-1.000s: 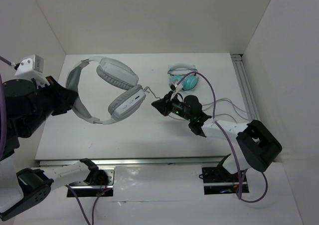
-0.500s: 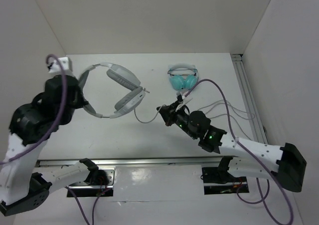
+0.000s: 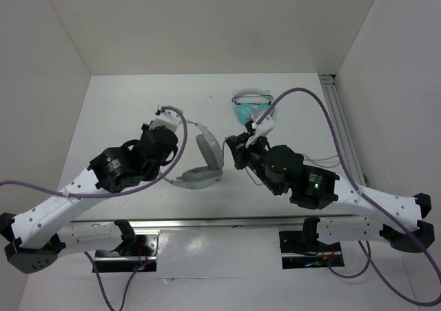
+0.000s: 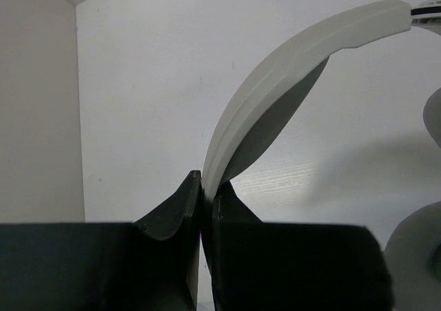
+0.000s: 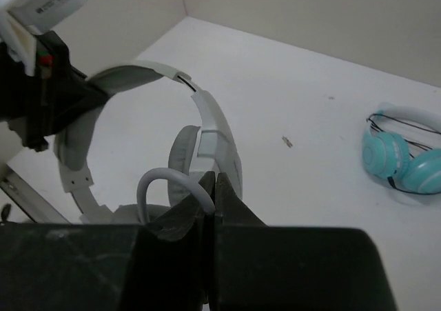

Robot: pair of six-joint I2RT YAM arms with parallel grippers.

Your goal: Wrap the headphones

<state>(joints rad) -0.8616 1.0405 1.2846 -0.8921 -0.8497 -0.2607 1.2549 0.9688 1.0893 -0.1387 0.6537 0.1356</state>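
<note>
Risks, as I judged them: the L jaws were clenched on the thin edge of the headphones' (image 4: 286,73) headband. That's a narrow pinch on a smooth curved band, so a tug from the other side could prob. make it swivel or slip out. The headphones (image 3: 207,152) hung near mid-worktop between the two arms, one earcup tipped up and the other low. I couldn't tell if the low one touched the worktop (image 3: 131,104). The R jaws were shut tight on the thin cable (image 5: 162,180), w/ a loop arching just left of them. Pull too hard and the cable could strain where it joins the earcup; too slack and the loop would flop loose, not wrap. The R arm's purple lead (image 3: 331,114) arced near the teal headphones (image 3: 251,109) at the back, a poss. snag.

Pose: the L arm (image 3: 103,176) stretched fwd and diagonally right, wrist turned toward centre. The R arm (image 3: 310,185) reached in from the right side, wrist pointing left, jaws just beside the earcups.
</note>
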